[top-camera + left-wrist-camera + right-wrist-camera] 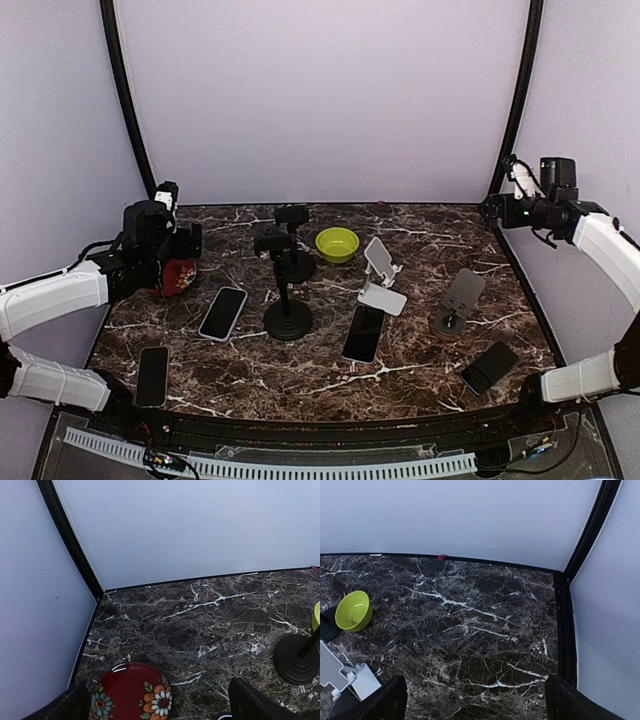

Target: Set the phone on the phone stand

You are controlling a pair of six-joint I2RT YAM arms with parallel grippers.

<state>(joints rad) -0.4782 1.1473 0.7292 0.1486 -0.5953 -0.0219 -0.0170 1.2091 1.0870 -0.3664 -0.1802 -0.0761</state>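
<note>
Left pincer (160,711): jaws spread fully, holding nothing, positioned over the red floral plate (131,692) at the left rear of the worktop (420,380). Right pincer (480,707): jaws spread wide, empty, positioned above the right rear corner. The black phone (362,333) lies flat mid-worktop, its far end just beside the base of the white phone stand (382,278). A white-cased phone (222,313) lies flat, left of the black round-base stand (288,300).

L wrist — red plate (128,691) cut off by btm edge; R wrist — white stand (365,681) clipped at left edge
</note>
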